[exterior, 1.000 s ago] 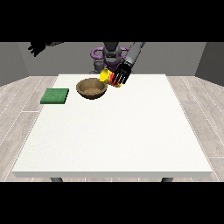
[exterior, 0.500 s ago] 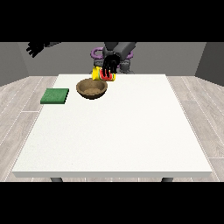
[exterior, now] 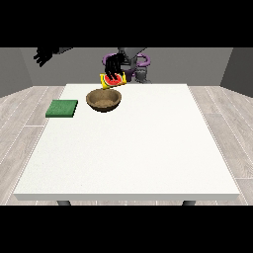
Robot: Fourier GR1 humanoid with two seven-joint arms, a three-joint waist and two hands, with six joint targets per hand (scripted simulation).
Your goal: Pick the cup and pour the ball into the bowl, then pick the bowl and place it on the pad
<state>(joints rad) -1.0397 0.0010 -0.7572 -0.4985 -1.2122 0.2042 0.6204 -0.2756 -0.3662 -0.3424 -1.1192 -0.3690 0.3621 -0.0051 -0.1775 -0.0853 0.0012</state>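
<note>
Yellow cup [exterior: 112, 81], brown bowl [exterior: 104, 100], green pad [exterior: 62, 108], white table [exterior: 128, 148]

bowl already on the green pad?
No: the bowl sits on the white table to the right of the green pad, with a gap of bare table between them.

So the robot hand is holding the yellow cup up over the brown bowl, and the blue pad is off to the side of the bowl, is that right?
Almost. The pad is green, not blue, as the front view shows. The rest holds: the robot hand has the yellow cup raised above the far edge of the brown bowl, with the pad beside the bowl.
</note>
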